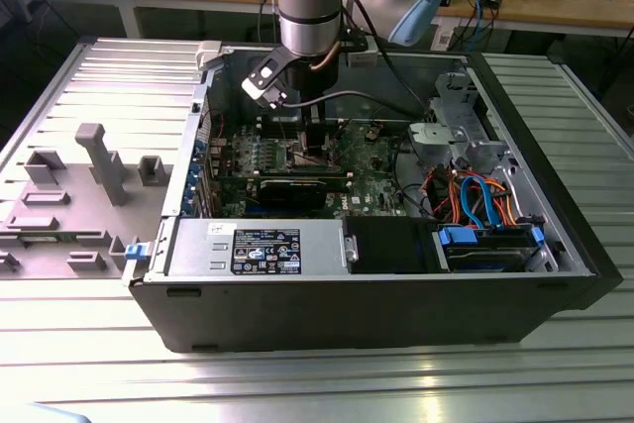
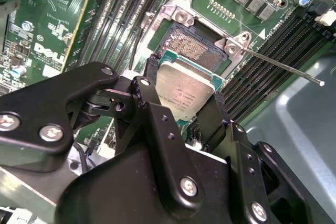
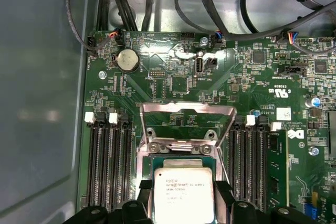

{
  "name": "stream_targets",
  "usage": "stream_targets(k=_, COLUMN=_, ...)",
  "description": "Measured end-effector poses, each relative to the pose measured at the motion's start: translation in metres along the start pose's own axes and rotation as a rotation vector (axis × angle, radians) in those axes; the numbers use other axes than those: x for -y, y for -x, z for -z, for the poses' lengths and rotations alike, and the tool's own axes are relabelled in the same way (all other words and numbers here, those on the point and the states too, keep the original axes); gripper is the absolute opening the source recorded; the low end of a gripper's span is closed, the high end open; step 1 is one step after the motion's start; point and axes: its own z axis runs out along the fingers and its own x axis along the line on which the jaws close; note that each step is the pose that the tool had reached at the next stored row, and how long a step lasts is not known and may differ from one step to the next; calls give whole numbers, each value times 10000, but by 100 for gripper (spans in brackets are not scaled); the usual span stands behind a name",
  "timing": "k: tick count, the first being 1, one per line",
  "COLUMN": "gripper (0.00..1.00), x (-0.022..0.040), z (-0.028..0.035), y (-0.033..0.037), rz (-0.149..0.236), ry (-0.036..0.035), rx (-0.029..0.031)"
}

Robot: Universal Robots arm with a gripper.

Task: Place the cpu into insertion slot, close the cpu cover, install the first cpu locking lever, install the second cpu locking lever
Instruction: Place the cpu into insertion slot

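Silver square cpu, clamped in black hand

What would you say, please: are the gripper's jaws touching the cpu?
Touching. In the second wrist view the gripper has its jaws pressed against opposite edges of the cpu, with no gap showing.

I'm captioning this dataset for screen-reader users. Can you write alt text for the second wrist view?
A black gripper holds the cpu, a square silver chip, by two opposite edges, partly over the open insertion slot on a green motherboard. A thin metal lever juts out beside the slot.
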Motion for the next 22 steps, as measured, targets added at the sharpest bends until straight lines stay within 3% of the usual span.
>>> stream_targets(k=22, gripper=55, x=2, z=-53, y=-59, rz=-140, ry=-2, rx=12)
